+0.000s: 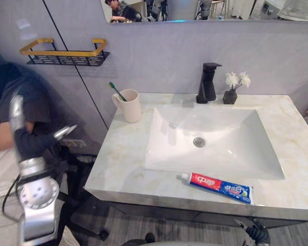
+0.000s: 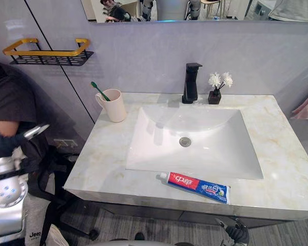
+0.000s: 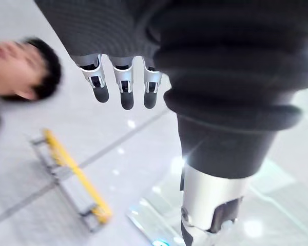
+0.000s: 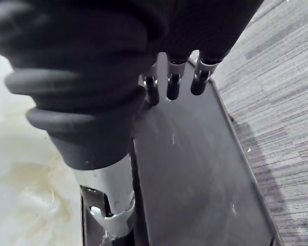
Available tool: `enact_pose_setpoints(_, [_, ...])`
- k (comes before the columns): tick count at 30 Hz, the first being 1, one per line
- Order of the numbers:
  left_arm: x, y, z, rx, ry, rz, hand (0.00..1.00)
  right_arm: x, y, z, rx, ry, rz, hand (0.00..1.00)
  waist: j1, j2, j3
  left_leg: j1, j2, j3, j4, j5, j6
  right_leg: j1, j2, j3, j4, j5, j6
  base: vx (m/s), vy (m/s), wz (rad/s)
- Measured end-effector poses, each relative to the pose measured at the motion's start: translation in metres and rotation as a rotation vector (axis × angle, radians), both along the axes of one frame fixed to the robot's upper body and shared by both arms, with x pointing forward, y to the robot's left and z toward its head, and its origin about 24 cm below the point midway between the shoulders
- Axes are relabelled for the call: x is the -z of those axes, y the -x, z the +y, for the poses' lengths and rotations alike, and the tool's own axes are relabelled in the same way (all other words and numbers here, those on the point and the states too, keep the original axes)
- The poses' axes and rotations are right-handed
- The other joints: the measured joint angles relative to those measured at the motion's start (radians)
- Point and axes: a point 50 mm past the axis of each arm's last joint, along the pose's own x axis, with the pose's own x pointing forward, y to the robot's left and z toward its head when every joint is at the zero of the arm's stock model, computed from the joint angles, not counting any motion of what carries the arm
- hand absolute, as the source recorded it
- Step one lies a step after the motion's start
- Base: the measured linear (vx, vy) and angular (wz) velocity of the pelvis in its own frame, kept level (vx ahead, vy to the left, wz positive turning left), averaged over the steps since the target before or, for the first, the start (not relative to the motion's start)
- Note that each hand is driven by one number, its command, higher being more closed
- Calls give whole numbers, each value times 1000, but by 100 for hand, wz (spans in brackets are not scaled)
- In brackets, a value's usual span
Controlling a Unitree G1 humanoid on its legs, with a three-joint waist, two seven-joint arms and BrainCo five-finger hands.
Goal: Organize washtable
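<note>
The toothpaste tube lies on the counter's near edge; 1 cup stands far left. The left hand, raised left of the counter, and the right hand, below its near edge, show relaxed, empty fingers.

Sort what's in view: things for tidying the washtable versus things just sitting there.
For the job: toothpaste tube, cup, the toothbrush in it, probably the wall rack.
Just there: faucet, flower vase, sink, mirror.
</note>
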Motion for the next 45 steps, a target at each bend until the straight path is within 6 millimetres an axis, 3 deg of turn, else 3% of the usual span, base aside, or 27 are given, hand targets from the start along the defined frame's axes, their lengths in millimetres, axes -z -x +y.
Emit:
enact_pose_setpoints(4, [-6, -9, -68, 311, -87, -41, 0, 2, -7, 4, -51, -14, 5, 0, -30, 4, -11, 2, 0, -2, 0, 2, -2, 0, 2, 0, 1, 0, 0, -59, -3, 1])
enact_pose_setpoints(6, [-1, -11, -110, 513, -160, -17, 0, 6, -15, 8, -91, -29, 18, 0, -49, 2, -12, 3, 2, -1, 0, 5, -5, -1, 3, 3, 2, 2, 0, -64, -4, -2])
enact_pose_setpoints(9, [14, -14, -148, 694, -251, 52, 0, 11, -18, 13, -125, -56, 41, 0, -56, -2, -13, 3, 7, 1, -1, 7, -8, -3, 6, 5, 2, 3, -1, -52, -15, -3])
enact_pose_setpoints(16, [74, -7, -189, 874, -475, 321, 0, 13, -28, 18, -172, -73, 42, 0, -79, -6, -12, -4, 23, 20, -2, 8, -10, -15, 20, 28, -2, 11, -11, -13, -31, -9])
enact_pose_setpoints(22, [112, -10, -193, 856, -620, 464, 0, 13, -32, 20, -203, -69, 46, 0, -92, -11, -9, -4, 21, 19, -4, 9, -10, -9, 26, 27, -20, 23, -8, -18, -19, 0])
enact_pose_setpoints(28, [136, -17, -194, 785, -700, 549, 0, 13, -37, 22, -217, -69, 38, 0, -99, -16, -6, 6, 16, 17, -52, 38, -7, -11, 21, 21, -49, 39, -1, -47, 6, 1])
enact_pose_setpoints(41, [146, -38, -194, 608, -741, 567, 0, 13, -40, 27, -245, -50, 50, 0, -102, -32, 5, 8, 14, 18, -61, 41, -7, -7, 20, 21, -65, 44, 0, -3, 0, 0])
enact_pose_setpoints(42, [146, -42, -193, 597, -739, 572, 100, 13, -40, 27, -245, -50, 51, 0, -103, -32, 6, 8, 14, 18, -61, 41, -8, -5, 20, 20, -69, 45, 0, 0, 0, 0])
enact_pose_setpoints(45, [145, -48, -193, 587, -743, 577, 100, 13, -42, 27, -245, -50, 49, 0, -108, -30, 7, 8, 14, 21, -62, 40, -8, -5, 20, 23, -73, 47, 0, 0, 0, 0])
